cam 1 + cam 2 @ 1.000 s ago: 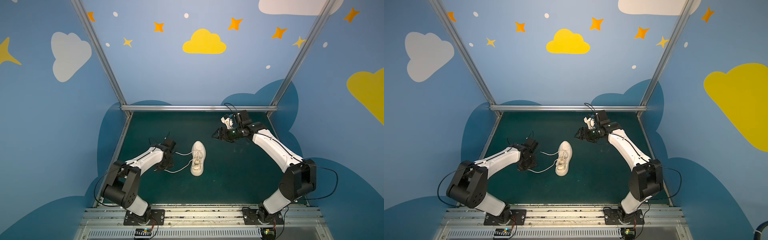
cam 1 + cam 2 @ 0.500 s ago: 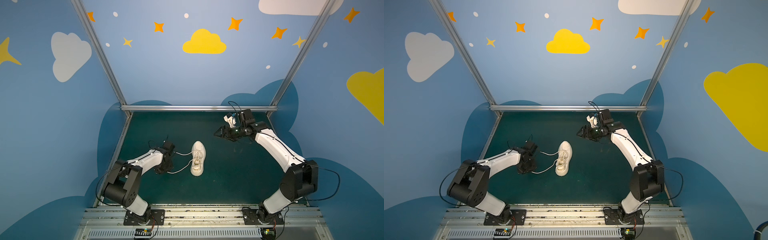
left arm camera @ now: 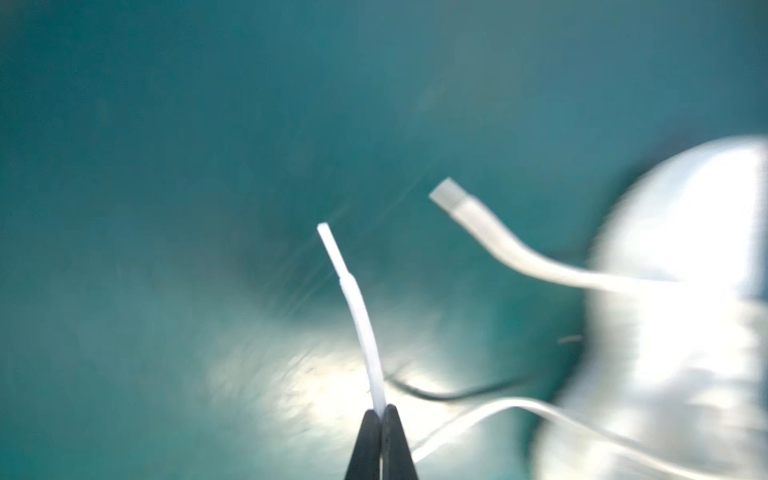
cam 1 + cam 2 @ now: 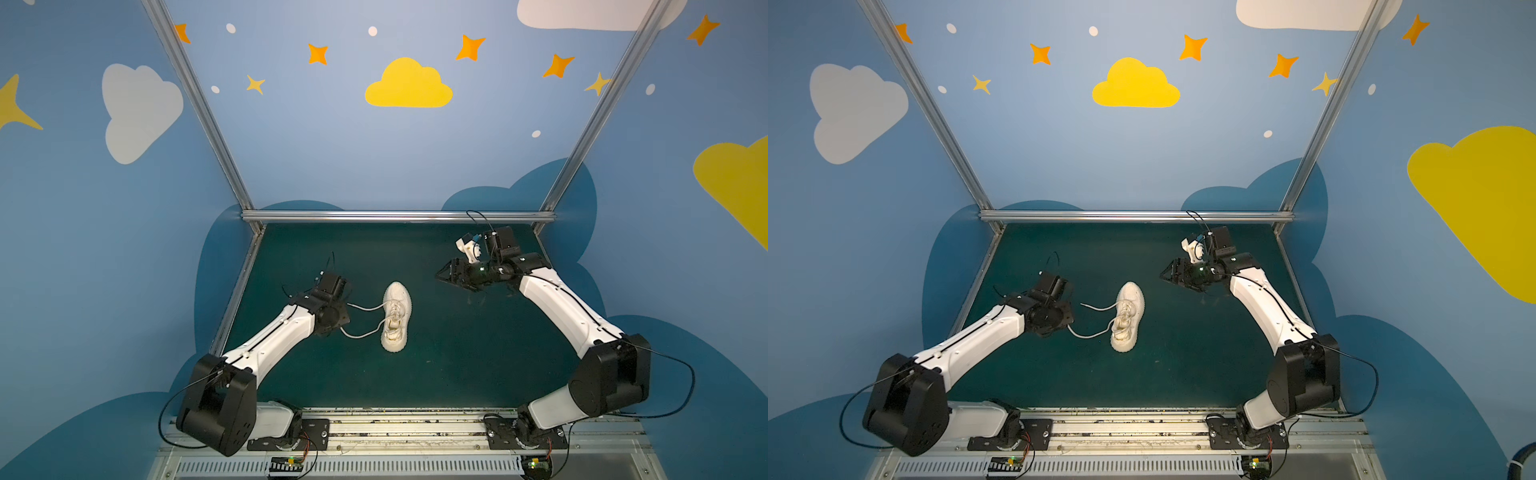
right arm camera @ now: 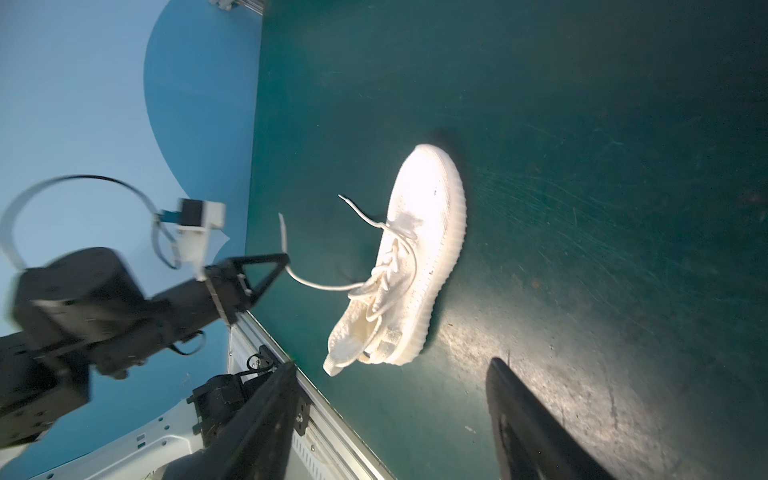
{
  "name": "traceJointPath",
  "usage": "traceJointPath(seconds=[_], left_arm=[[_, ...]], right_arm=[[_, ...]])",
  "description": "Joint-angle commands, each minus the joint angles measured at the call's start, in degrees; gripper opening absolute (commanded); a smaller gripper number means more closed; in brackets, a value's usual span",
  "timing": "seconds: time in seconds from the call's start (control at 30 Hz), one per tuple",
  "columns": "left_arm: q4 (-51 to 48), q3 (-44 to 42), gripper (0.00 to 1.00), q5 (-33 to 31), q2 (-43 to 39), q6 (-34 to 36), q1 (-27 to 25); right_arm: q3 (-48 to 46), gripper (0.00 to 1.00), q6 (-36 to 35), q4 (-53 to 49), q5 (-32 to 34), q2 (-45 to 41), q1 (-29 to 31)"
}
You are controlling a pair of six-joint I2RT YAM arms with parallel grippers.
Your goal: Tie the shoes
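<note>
The left claw [image 3: 380, 409] is clamped tight on a flat cream-white lace [image 3: 360, 320]. Its two black fingertips [image 3: 365, 440] press together and the lace's stiff tip pokes out past them. In both top views this claw sits low over the dark green table mat [image 4: 457, 365], just left of the shoe, and the pinched lace curves from it across the mat to the eyelets. The second lace [image 4: 365, 307] runs out on the same side, a little farther back, with its end loose and apart from the fingertips. Next comes the cream knit sneaker [image 4: 397, 316] with its ribbed sole, standing upright on that sole in the middle of the mat. Its heel faces the arm bases, its toe faces the back, and the lacing over the tongue is slack and untied. Farther back on the right, the right claw [image 4: 441, 276] hangs above the mat with its jaws spread wide. It grips nothing and points toward the sneaker from well apart. Behind everything, the aluminium rail [image 4: 395, 216] closes off the mat's far edge.
</note>
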Motion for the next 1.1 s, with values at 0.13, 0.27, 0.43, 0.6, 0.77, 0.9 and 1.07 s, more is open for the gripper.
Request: traceJointPath(seconds=[0.13,0.27,0.43,0.6,0.77,0.9,1.07], left_arm=[[-0.2,14.5,0.03,6.9,3.7,7.9,-1.4],[-2.0,26.6,0.03,7.9,13.3,12.3,-6.5],[-1.0,38.8,0.03,10.0,25.4,14.1,-11.6],[-2.3,53.6,0.03,12.9,40.7,16.5,-18.7],[-8.7,66.0,0.03,13.6,51.9,18.1,-24.4],[-11.8,69.1,0.03,13.3,56.2,19.1,-27.2],[-11.2,67.5,0.05,14.6,57.0,19.3,-28.9]], right_arm=[[-3.6,0.71,1.5,0.4,-4.2,-5.4,-5.6],[-6.4,0.72,2.7,-0.2,-6.0,-9.1,-11.7],[-11.1,0.72,3.9,0.9,-7.9,-15.3,-18.3],[-16.8,0.72,5.2,4.8,-7.6,-21.2,-23.8],[-19.1,0.8,4.1,7.8,-6.2,-25.0,-26.2],[-16.7,0.8,2.7,5.3,-6.5,-23.6,-27.2],[-17.2,0.8,3.8,6.6,-7.5,-22.2,-27.4]])
